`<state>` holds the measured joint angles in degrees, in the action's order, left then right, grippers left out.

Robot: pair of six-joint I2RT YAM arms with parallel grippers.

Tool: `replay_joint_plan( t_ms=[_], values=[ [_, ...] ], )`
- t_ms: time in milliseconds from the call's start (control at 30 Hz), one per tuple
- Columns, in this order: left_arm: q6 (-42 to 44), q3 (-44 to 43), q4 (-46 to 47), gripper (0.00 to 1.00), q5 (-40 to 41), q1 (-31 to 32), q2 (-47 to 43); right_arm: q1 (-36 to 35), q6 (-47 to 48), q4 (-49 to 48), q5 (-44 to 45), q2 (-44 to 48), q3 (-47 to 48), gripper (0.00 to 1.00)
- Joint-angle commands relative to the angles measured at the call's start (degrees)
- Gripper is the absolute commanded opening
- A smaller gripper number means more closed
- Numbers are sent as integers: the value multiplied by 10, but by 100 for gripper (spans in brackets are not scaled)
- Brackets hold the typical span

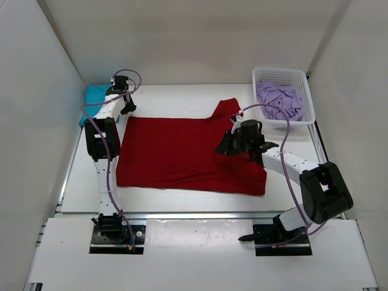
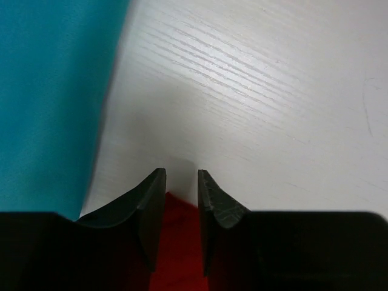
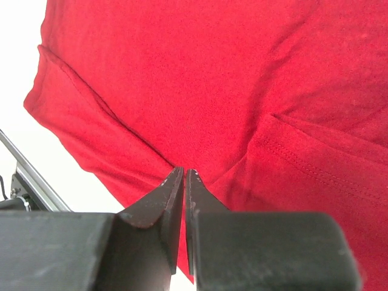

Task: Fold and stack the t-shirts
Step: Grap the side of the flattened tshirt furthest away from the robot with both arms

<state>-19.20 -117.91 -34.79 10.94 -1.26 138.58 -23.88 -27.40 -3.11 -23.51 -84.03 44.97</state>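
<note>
The dark red t-shirt point(image 1: 176, 151) lies spread flat mid-table. My left gripper point(image 1: 126, 109) is low over its far left corner. In the left wrist view its jaws point(image 2: 182, 173) stand a narrow gap apart, with that red corner point(image 2: 179, 242) between them. My right gripper point(image 1: 225, 147) sits on the shirt's right part, below the sleeve. Its jaws point(image 3: 184, 171) are pressed together on a pinch of red cloth point(image 3: 182, 73), and creases run to the tips. The teal t-shirt point(image 1: 94, 97) lies folded at the far left, beside the left gripper point(image 2: 48, 91). The lilac t-shirt point(image 1: 280, 100) lies crumpled in the basket.
The white mesh basket point(image 1: 279, 71) stands at the far right corner. White walls close in the table on the left, back and right. A metal rail point(image 3: 24, 163) runs along the table's near edge. Bare white tabletop point(image 2: 273, 91) lies past the left gripper.
</note>
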Motion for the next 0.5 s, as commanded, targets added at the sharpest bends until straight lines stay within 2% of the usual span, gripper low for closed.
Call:
replay_joint_plan(
  t_ms=[0,267,367,467],
  values=[
    [16,-43,-46,38,7,3,12,6,-1,-27,-3,19,8,5],
    [25,-13,-41,44,19,3,5,32,-6,-26,-6,31,35,9],
    [28,0,-34,35,17,4,-1,35,-8,-27,-6,13,49,10],
    [36,2,-34,33,25,5,-8,51,-10,-36,-6,-9,68,11]
  ],
)
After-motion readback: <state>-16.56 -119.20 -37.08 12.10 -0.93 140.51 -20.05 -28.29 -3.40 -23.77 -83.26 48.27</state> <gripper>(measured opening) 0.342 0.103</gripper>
